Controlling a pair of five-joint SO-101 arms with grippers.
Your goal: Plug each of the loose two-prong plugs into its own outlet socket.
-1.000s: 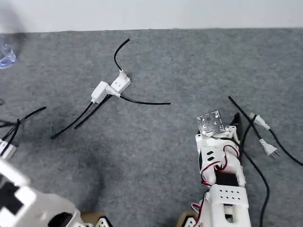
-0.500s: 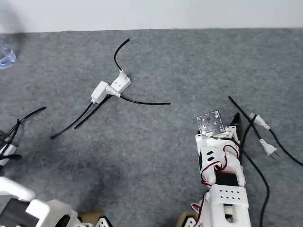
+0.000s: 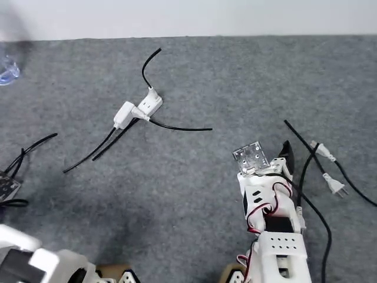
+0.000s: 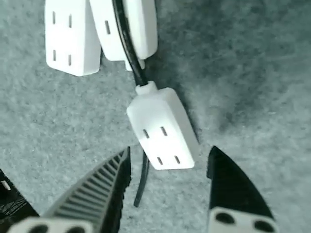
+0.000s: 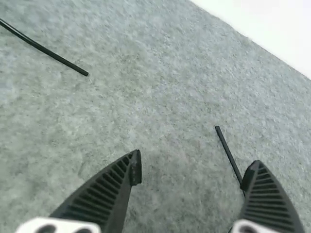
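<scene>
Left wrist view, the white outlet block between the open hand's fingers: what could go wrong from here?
The left hand straddles the white outlet block, but its black cord and two more white blocks lie close; closing could snag the cord or shove the neighbours. The white two-prong plugs lie far across the grey carpet beside the right arm, among crossing black cords, so carrying one over may drag a tangle.

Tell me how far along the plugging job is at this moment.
Done: at mid-carpet one white plug-and-socket pair looks joined, though seating is unconfirmed. In hand: nothing; the left gripper hangs open over a white outlet socket block, the right gripper open over bare grey carpet. Left: a white two-prong plug and a second plug, both on black cords, lie loose on the carpet's right side.
</scene>
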